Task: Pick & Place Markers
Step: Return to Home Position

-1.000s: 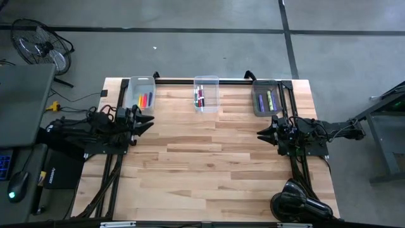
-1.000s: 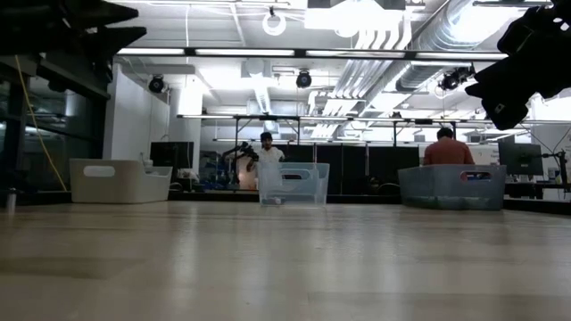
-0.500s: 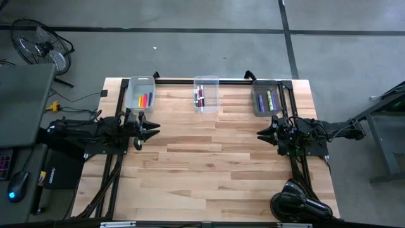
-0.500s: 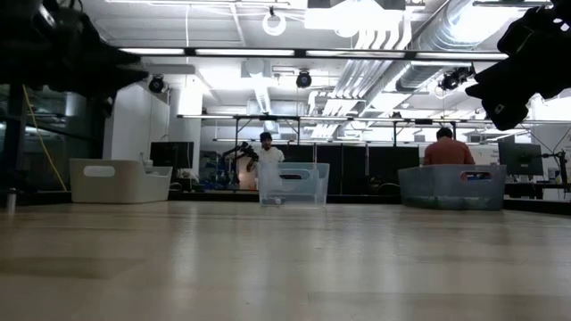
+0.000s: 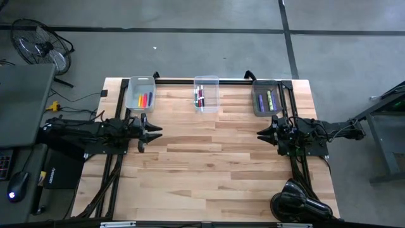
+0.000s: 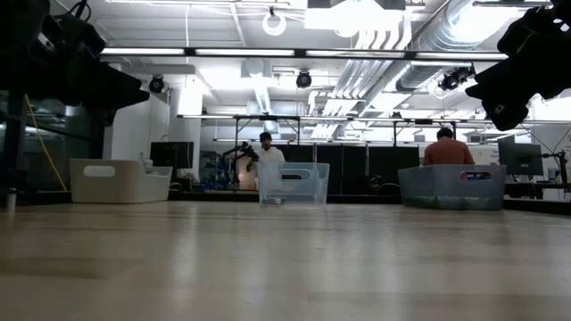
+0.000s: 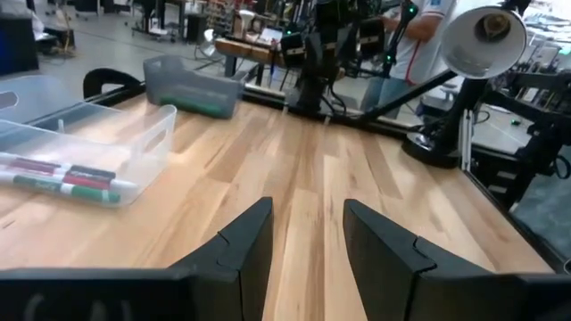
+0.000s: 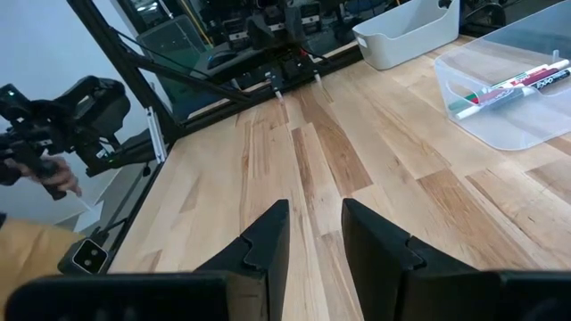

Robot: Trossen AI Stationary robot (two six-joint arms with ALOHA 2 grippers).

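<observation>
Dark left gripper and right gripper, both slightly parted and empty, above wooden table

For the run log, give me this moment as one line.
markers: in left bin, middle bin, right bin | left tool: open, empty, near left bin | right tool: open, empty, near right bin

Left gripper pulls back from left-hand bin — now over bare tabletop, farther inward; in low view it hangs lower, more forward.
</observation>
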